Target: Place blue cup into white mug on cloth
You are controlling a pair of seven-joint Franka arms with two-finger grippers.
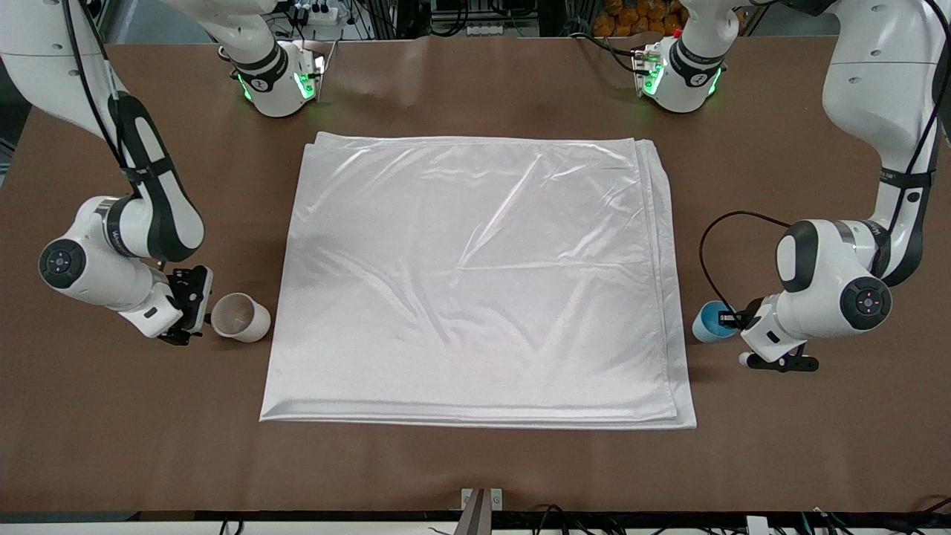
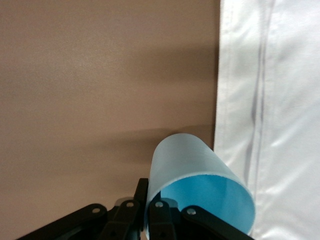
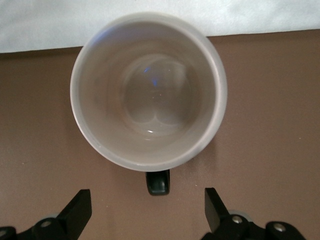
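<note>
The blue cup (image 1: 709,322) is beside the cloth (image 1: 475,282) edge at the left arm's end of the table, tilted with its mouth toward my left gripper (image 1: 732,319). In the left wrist view my left gripper (image 2: 150,197) is shut on the cup's (image 2: 195,170) rim, one finger inside and one outside. The white mug (image 1: 240,317) stands upright on the table beside the cloth at the right arm's end. My right gripper (image 1: 197,316) is open above it. In the right wrist view its fingers (image 3: 80,210) straddle the space by the mug's (image 3: 148,90) dark handle (image 3: 158,182) without touching.
The folded cloth covers the middle of the brown table (image 1: 475,468). Its layered edge shows in the left wrist view (image 2: 280,100) and its edge in the right wrist view (image 3: 150,20). Both arm bases stand farthest from the front camera.
</note>
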